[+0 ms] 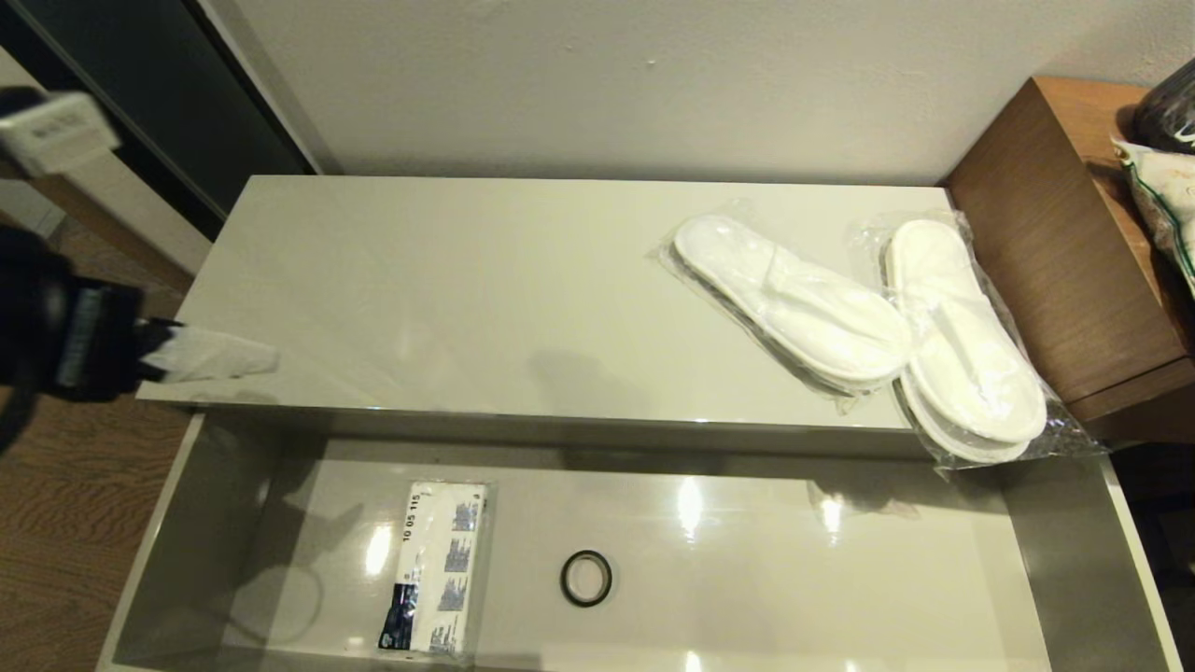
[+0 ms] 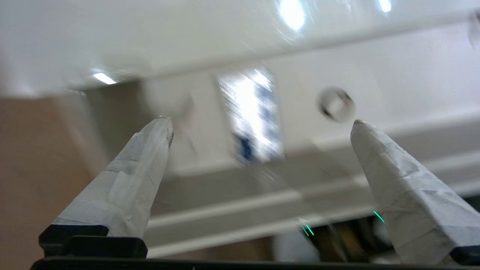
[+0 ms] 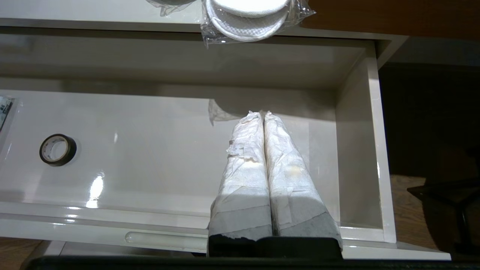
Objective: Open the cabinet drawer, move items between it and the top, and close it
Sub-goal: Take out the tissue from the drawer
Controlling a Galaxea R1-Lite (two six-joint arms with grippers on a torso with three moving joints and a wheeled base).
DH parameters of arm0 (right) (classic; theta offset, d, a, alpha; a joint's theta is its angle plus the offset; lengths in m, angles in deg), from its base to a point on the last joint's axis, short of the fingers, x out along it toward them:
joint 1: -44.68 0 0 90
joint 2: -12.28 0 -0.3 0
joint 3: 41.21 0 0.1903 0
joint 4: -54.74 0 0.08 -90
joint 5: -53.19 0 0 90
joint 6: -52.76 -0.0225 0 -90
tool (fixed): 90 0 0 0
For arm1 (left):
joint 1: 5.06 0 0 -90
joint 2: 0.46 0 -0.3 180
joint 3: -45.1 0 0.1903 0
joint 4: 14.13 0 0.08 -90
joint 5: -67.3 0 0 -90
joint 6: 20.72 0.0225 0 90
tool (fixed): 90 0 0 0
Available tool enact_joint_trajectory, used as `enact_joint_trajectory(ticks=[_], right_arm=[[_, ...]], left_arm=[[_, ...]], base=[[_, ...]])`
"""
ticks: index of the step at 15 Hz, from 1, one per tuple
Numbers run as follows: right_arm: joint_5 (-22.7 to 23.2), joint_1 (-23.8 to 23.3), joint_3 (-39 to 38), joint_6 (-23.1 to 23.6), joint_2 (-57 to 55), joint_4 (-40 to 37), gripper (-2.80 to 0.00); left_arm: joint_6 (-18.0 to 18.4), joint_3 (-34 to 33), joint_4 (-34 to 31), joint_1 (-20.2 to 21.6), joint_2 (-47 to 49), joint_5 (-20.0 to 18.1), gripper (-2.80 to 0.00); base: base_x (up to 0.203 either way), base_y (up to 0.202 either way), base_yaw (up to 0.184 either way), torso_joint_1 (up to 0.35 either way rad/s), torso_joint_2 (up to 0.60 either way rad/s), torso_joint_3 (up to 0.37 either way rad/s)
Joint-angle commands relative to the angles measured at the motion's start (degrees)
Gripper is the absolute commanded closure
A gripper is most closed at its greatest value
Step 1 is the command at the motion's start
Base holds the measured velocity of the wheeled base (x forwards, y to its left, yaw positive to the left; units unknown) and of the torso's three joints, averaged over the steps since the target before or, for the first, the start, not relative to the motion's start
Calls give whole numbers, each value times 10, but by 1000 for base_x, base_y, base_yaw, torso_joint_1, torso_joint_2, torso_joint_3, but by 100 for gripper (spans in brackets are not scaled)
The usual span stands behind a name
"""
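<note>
The cabinet drawer (image 1: 803,588) is pulled out below the cream top (image 1: 467,280). Inside it lies a flat white packet (image 1: 434,569) with blue-black print. Two bagged pairs of white slippers (image 1: 794,299) (image 1: 966,350) rest on the right part of the top, and one bag overhangs the front edge. My left gripper (image 1: 219,359) hovers at the top's left front corner. In the left wrist view the left gripper (image 2: 261,124) is open and empty, with the blurred packet (image 2: 251,112) beyond it. My right gripper (image 3: 261,114) is shut and empty over the drawer's right end (image 3: 356,150).
A small black ring (image 1: 586,578) lies mid-drawer, right of the packet. A taller brown wooden desk (image 1: 1055,243) with a bag (image 1: 1167,187) on it adjoins the cabinet's right end. Wooden floor (image 1: 56,523) lies to the left, and a wall rises behind.
</note>
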Motion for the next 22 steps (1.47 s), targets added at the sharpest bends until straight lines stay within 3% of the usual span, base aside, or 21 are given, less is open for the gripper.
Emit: enact_joint_trajectory(ticks=[1,2,4,8,10,12,14,15,16,19,20,22], right_arm=[[0,0,0,0,1,0,0],[0,0,0,0,1,1,0],[0,0,0,0,1,0,0],[0,0,0,0,1,0,0],[0,0,0,0,0,0,0],[0,0,0,0,1,0,0],[0,0,0,0,0,0,0],[0,0,0,0,1,1,0],[0,0,0,0,1,0,0],[0,0,0,0,1,0,0],[0,0,0,0,0,1,0],[0,0,0,0,1,0,0]], left_arm=[[-55,40,-29,-42,134,-3,-280],[-128,43,-41,-51,148,-3,-280],[-235,23,-58,-60,142,0,-280],[-301,-57,-57,-65,121,79,-280],[-331,-109,-51,-63,144,86,-280],[-342,-106,-37,-55,172,81,-280],[-337,-90,-45,-53,141,67,-280],[-324,-92,-57,-53,123,54,-263],[-281,-91,-82,-53,114,46,0],[-103,-64,-158,-43,111,42,0],[-73,-59,-185,-35,112,42,0],[-64,-48,-235,-33,129,41,0]], base=[[0,0,0,0,0,0],[0,0,0,0,0,0],[0,0,0,0,0,0],[0,0,0,0,0,0],[0,0,0,0,0,0],[0,0,0,0,0,0],[0,0,0,0,0,0],[0,0,0,0,0,0],[0,0,0,0,0,0],[0,0,0,0,0,0],[0,0,0,0,0,0],[0,0,0,0,0,0]])
